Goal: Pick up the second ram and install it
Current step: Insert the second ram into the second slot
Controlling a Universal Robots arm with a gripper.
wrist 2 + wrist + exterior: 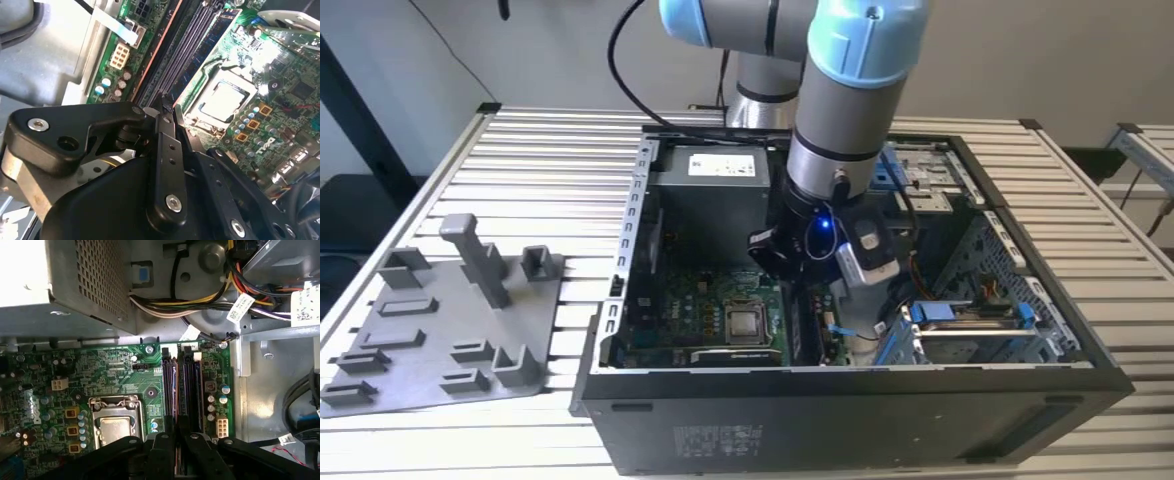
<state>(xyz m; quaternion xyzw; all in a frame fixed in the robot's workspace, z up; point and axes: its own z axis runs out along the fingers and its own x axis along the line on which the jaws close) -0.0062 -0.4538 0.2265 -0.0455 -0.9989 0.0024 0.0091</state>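
The grey tray [440, 340] lies on the tabletop [547, 150] at the exterior view's left. Right of it, inside the open case [854, 400], the end effector [175, 437] hangs over the memory slots [182, 385], fingers [167, 150] pressed together. The ram [171, 385] sits in a slot, long axis along it, beside the CPU [114, 430]; its near end is hidden behind the fingers.

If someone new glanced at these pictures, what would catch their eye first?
The arm plunging into the open computer case, its gripper right over the memory slots. Beside them, the silver CPU on the green motherboard. At the exterior view's left lies a grey tray.
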